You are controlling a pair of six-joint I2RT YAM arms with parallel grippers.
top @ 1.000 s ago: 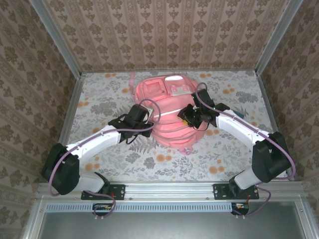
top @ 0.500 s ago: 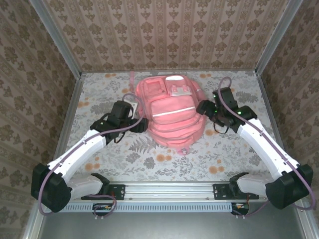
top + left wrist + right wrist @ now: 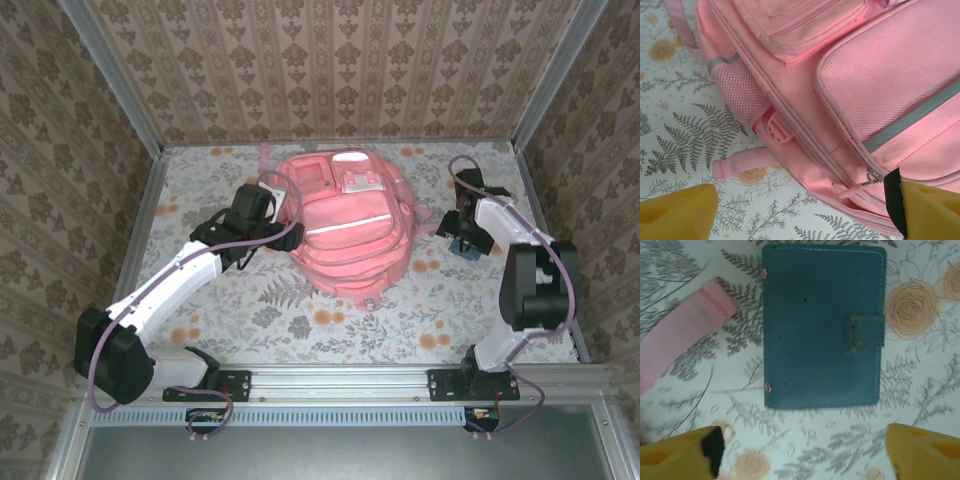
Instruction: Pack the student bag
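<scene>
The student bag (image 3: 345, 225) lies flat, front pockets up, at the middle of the floral surface (image 3: 300, 320). At the bag's left edge the left gripper (image 3: 797, 202) hangs with its fingers spread over the side seam and a zip pull (image 3: 871, 176), probably placed to open a compartment. To the bag's right a small teal case (image 3: 822, 325) lies beside a pink strap (image 3: 685, 335). The right gripper (image 3: 802, 452), spread wide and empty, hovers directly above it, seemingly lined up to collect it for packing.

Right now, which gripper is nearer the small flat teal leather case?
Right. The right gripper hovers open just above the teal case; the left gripper is across the salmon-pink fabric backpack, at its other side.
</scene>
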